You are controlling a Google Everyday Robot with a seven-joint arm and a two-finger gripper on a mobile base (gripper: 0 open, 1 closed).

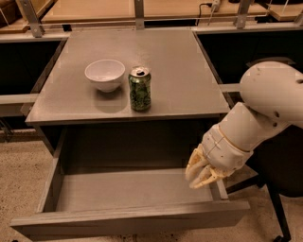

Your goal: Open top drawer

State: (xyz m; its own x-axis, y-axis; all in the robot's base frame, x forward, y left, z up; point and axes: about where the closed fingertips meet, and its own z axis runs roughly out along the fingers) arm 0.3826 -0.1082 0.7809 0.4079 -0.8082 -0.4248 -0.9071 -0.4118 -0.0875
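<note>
The top drawer (128, 215) is a wide grey drawer pulled far out from under the grey cabinet top (180, 71). Its shallow tray interior (132, 189) holds nothing. Its flat front panel runs along the bottom of the view. My gripper (199, 172), with cream-coloured fingers, hangs above the drawer's right side wall near its front corner. It is not touching the front panel. The white arm (270, 99) reaches in from the right.
A white bowl (105, 74) and a green soda can (140, 89) stand on the cabinet top. A dark chair base (274, 203) stands to the right of the drawer. Wooden tables with metal legs (138, 9) stand behind. The floor is speckled.
</note>
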